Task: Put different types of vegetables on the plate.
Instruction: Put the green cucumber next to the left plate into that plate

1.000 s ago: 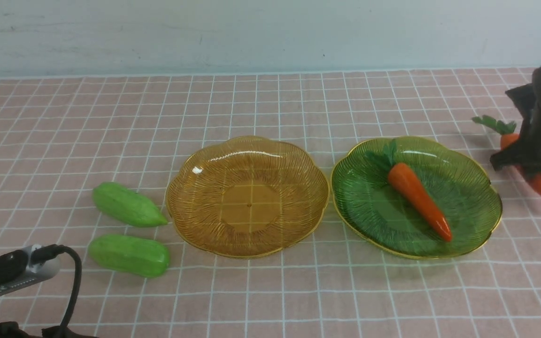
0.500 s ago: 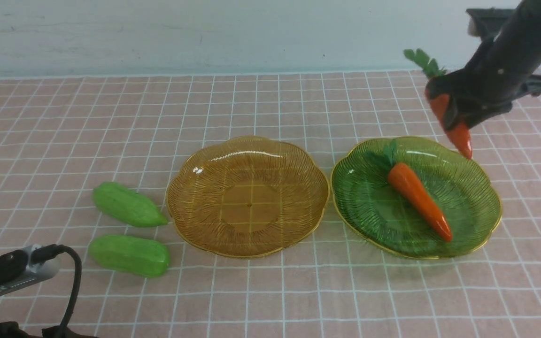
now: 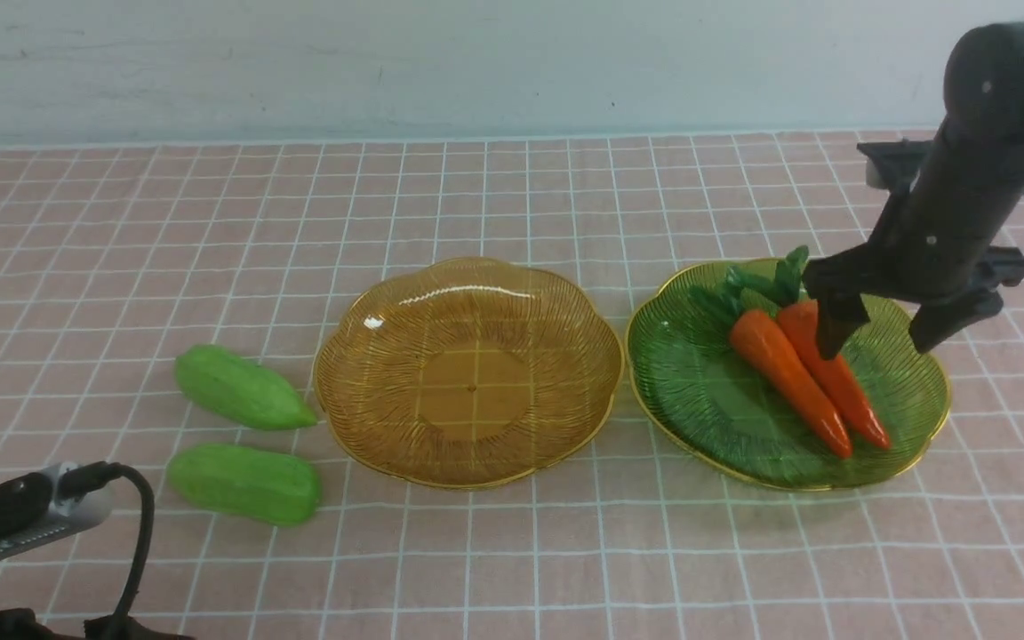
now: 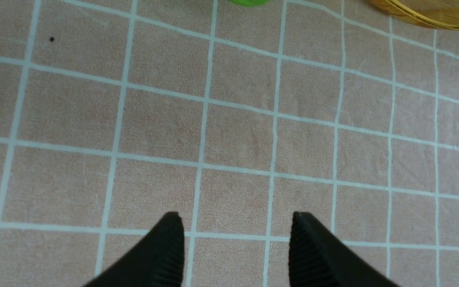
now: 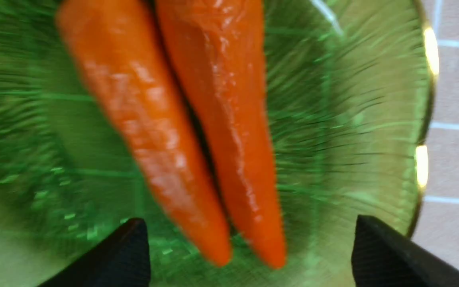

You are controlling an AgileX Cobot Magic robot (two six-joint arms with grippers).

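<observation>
Two orange carrots with green tops lie side by side in the green plate (image 3: 681,382): one carrot (image 3: 788,378) to the left, the other carrot (image 3: 841,382) to the right. Both show in the right wrist view (image 5: 150,131) (image 5: 233,119). My right gripper (image 3: 881,342) is open just above them, empty. Two light-green gourds lie on the cloth left of the empty amber plate (image 3: 468,293): the pointed one (image 3: 241,388) behind, the blunt one (image 3: 245,483) in front. My left gripper (image 4: 235,223) is open over bare cloth, empty.
The pink checked cloth (image 3: 512,196) covers the table up to a pale wall at the back. The amber plate's rim (image 4: 428,18) and a sliver of green gourd (image 4: 249,2) show at the edge of the left wrist view.
My right gripper lifted the second carrot from the cloth at the right, carried it over the green plate, lowered it beside the first carrot and let go. The left arm has not moved.
</observation>
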